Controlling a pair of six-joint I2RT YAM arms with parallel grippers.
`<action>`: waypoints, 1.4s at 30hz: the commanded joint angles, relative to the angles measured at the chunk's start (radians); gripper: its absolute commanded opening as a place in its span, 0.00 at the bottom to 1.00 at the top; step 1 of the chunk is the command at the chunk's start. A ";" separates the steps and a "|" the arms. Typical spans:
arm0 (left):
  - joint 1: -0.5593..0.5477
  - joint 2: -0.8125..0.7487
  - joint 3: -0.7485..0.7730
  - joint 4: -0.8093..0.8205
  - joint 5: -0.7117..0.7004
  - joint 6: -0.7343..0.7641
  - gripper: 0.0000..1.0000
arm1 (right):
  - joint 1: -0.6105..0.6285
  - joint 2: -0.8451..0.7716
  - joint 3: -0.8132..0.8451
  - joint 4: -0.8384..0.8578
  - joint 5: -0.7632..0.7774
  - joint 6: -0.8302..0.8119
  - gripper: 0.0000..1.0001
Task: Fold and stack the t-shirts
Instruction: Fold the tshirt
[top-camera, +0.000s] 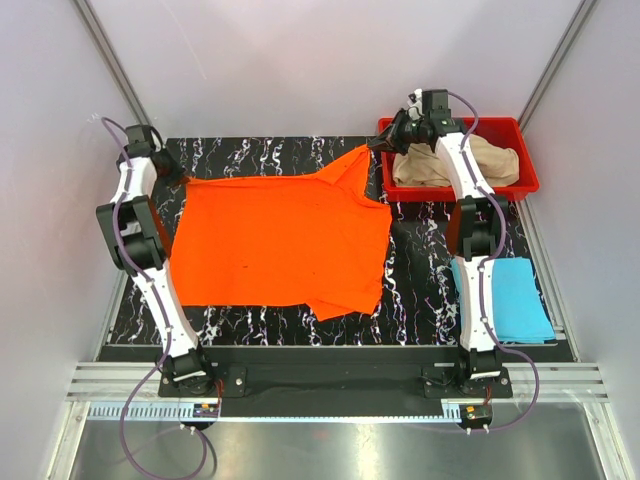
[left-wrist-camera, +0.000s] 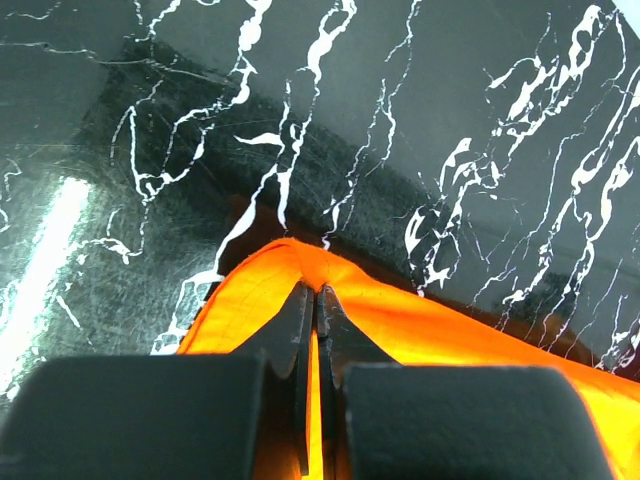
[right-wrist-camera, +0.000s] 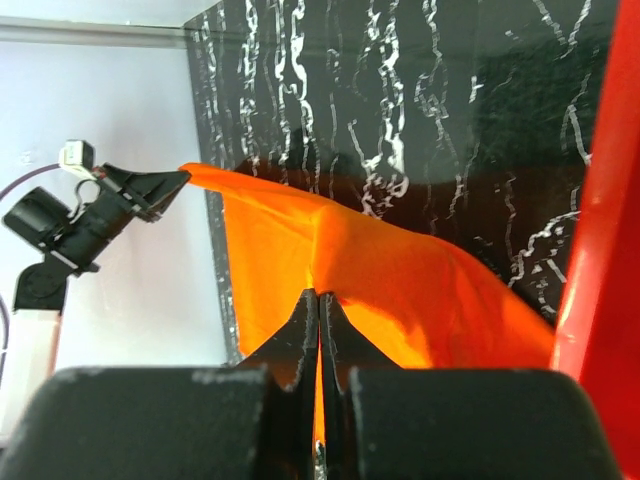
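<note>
Occupying the most room, a black table top with white marble veining (top-camera: 420, 275) is carrying every other item listed. Lying next in size, a bright orange cloth t-shirt (top-camera: 280, 245) is spreading across the left and middle of that top, mostly flat, with one sleeve pointing toward the near edge; its two far corners are being pulled out to either side, the far right one rising off the surface and reaching toward the bin. Sitting at the far right corner, a red rectangular plastic bin (top-camera: 528, 172) is holding a crumpled beige cloth t-shirt (top-camera: 500, 160), which is filling most of its floor and is partly hidden by the right arm crossing above it. Resting near the front right of the table, a light blue cloth t-shirt (top-camera: 520, 300) is lying folded into a neat rectangle, just beside the right arm, well apart from the orange one. Working at the far left corner, the left gripper (left-wrist-camera: 315, 292) is pinching the orange fabric with its dark fingers pressed together, a thin fold of cloth showing between them, low over the marble. Hanging beside the bin's left wall, the right gripper (right-wrist-camera: 318, 297) is likewise clamping the shirt's raised far right corner, fingers tight together on it, orange cloth draping away below.
</note>
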 joint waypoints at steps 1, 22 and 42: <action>0.014 -0.003 0.046 0.013 0.021 0.009 0.00 | -0.003 -0.030 0.055 0.001 -0.050 0.032 0.00; 0.039 -0.145 -0.155 -0.151 -0.030 0.158 0.00 | 0.014 -0.365 -0.405 -0.205 -0.084 -0.068 0.00; 0.055 -0.130 -0.258 -0.157 -0.025 0.149 0.00 | 0.017 -0.382 -0.612 -0.111 -0.033 -0.048 0.00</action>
